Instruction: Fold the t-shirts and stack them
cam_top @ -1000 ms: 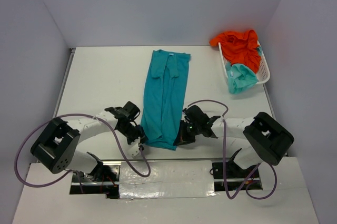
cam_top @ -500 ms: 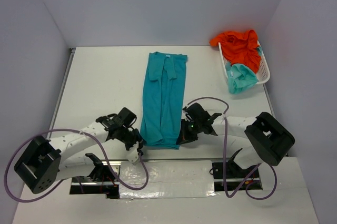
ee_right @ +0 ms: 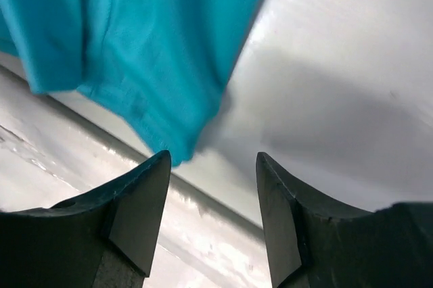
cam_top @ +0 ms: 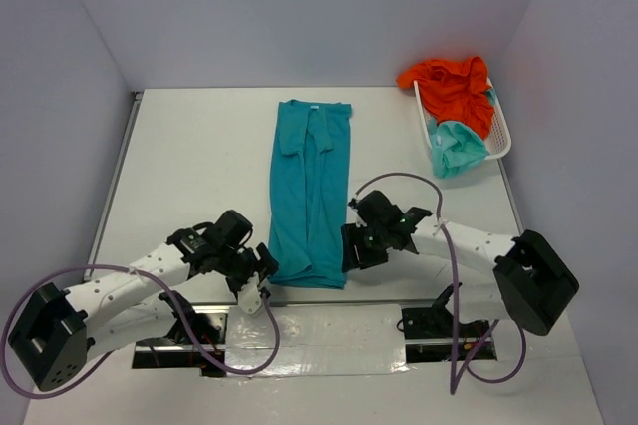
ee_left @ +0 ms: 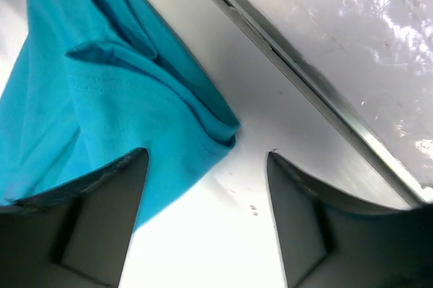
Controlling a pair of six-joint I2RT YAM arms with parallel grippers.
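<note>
While both arms crouch at its near hem, a teal t-shirt (cam_top: 309,196) lies folded into a long, narrow strip down the middle of the white table (cam_top: 189,156), its collar end pointing away from the robot's bases. The left gripper (cam_top: 257,275) sits just off the shirt's near left corner, spread wide and holding nothing. Seen from the left wrist camera, that corner is layered and slightly rumpled and shows beyond the two dark fingers (ee_left: 88,213). One fingertip overlaps the cloth edge in that view, though whether it touches cannot be told. The right gripper (cam_top: 353,247) sits just off the shirt's near right edge, likewise spread and empty. Its wrist camera shows the hem's corner above the gap between the fingers, with bare table beside it. Beyond the shirt's far right corner, and well apart from it, a white basket (cam_top: 501,136) stands at the table's edge. An orange garment (cam_top: 454,86) is heaped in the basket, and a pale mint garment (cam_top: 457,151) spills over the basket's near rim.
</note>
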